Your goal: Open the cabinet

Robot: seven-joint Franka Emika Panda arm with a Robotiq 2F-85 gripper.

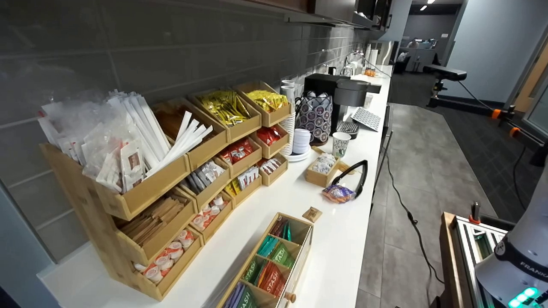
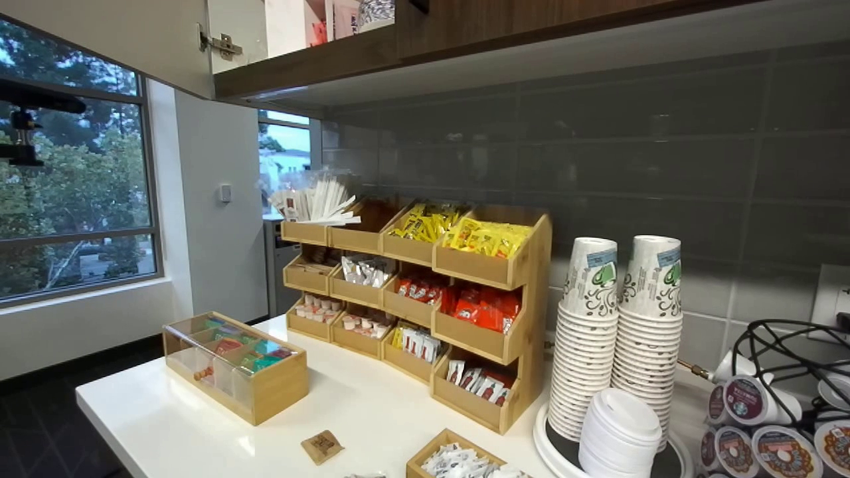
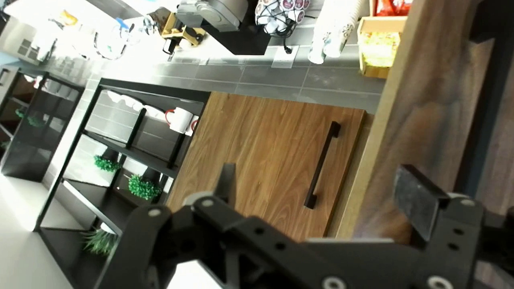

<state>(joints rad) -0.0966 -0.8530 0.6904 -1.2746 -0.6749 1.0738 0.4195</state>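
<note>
The cabinet (image 2: 305, 65) hangs over the counter, and one of its doors (image 2: 133, 40) stands swung open in an exterior view. Pink and red items show inside. In the wrist view my gripper (image 3: 323, 190) is open, with nothing between its fingertips. Behind the gap between the fingers is a shut wooden door (image 3: 261, 148) with a black bar handle (image 3: 323, 164). A nearer wooden panel (image 3: 417, 120) with a dark bar fills the right side, behind the right finger; contact cannot be told. The gripper is out of view in both exterior views.
Below, the white counter (image 1: 338, 239) carries a tiered wooden rack (image 1: 171, 239), a tea box (image 2: 279, 392), stacked paper cups (image 2: 584, 352), a coffee maker (image 1: 351, 92) and a pod basket (image 1: 314, 117). Open shelves (image 3: 128, 150) adjoin the shut door. The robot's base (image 1: 509, 265) stands across the aisle.
</note>
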